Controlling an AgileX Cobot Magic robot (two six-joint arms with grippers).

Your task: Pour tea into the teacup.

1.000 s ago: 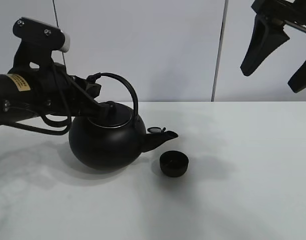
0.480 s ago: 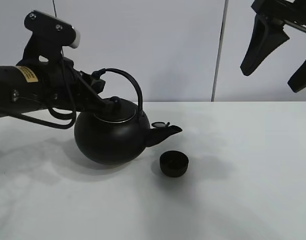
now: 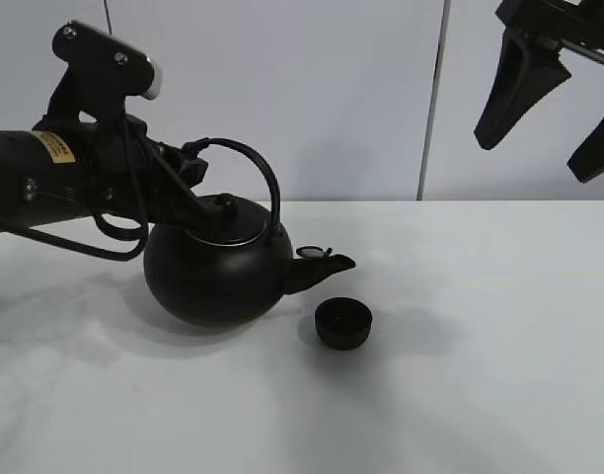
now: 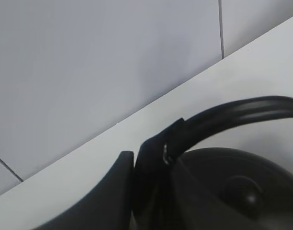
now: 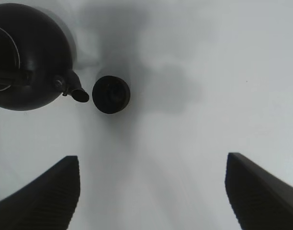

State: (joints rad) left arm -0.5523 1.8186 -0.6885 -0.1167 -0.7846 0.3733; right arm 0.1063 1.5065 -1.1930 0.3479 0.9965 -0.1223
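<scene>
On the counter [image 3: 499, 375], at 4 o'clock from the kettle [image 3: 215, 281]: teacup [image 3: 342, 324], upright, apparently dry, though its dark interior reads poorly. Left claw [image 3: 190, 163]: clenched on the arched handle [image 3: 261, 168], spout [image 3: 327, 265] just short of the rim. Right claw [image 3: 534, 153]: released, raised, empty. Pouring: outstanding.

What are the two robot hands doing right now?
Left gripper: closed on the kettle handle.
Right gripper: open, holding nothing.

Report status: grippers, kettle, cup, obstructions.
Left gripper shut on kettle handle; right gripper open, raised clear. Spout beside cup, not over it; no tea stream visible. Nothing between them.
</scene>
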